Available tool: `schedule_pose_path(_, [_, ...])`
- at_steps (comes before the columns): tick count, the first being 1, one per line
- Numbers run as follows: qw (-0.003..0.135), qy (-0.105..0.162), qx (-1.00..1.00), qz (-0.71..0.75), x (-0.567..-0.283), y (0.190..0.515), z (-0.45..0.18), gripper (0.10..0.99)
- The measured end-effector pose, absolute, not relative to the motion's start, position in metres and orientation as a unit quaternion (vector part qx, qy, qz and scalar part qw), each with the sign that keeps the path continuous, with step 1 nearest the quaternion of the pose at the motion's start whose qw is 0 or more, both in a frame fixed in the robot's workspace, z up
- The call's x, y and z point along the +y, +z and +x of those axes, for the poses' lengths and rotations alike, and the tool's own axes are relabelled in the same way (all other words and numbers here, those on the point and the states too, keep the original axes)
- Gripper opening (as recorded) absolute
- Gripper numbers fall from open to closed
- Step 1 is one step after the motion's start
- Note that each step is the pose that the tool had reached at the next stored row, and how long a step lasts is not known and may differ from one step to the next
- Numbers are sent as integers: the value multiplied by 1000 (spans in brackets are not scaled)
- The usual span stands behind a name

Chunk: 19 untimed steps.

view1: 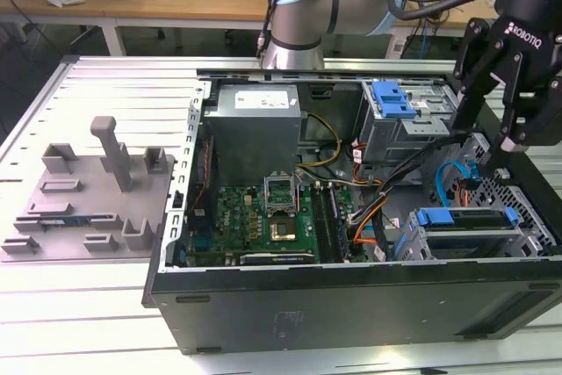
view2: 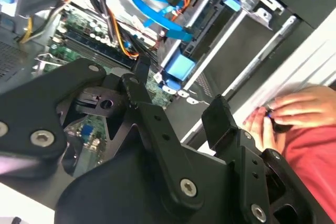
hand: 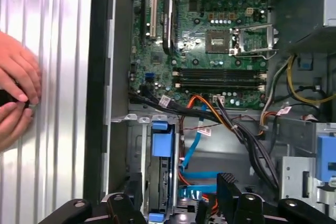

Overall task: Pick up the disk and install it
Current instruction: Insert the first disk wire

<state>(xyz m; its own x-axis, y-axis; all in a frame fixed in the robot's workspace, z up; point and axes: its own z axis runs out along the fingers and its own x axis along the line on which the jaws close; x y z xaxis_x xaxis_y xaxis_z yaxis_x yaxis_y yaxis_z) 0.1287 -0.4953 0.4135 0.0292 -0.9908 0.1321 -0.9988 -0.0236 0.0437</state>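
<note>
Now | gripper (view1: 483, 136) wide, empty | over disk (view1: 465, 217) in bay (view1: 532, 233) beside case wall (view1: 351, 305) | hands (hand: 20, 80) outside.

**Q:** Where does the disk (view1: 465, 217) lie?
**A:** In the exterior view, at the near corner of the open computer case (view1: 351, 305), on the exterior view's right, seated in a grey metal cage (view1: 534, 233).
**Q:** Pose and appearance?
**A:** On edge, seen as a thin dark slab. Its upper edge is dark, with blue tabs at both ends. Its label is hidden.
</note>
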Motion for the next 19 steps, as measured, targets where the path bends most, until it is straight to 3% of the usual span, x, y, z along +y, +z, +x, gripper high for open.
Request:
schedule_pose_path(9, [128, 73, -690, 708, -485, 413, 151, 671])
schedule_pose_path(14, [149, 86, -688, 705, -474, 413, 164, 671])
schedule_pose_path(19, [157, 92, -687, 704, -450, 410, 173, 671])
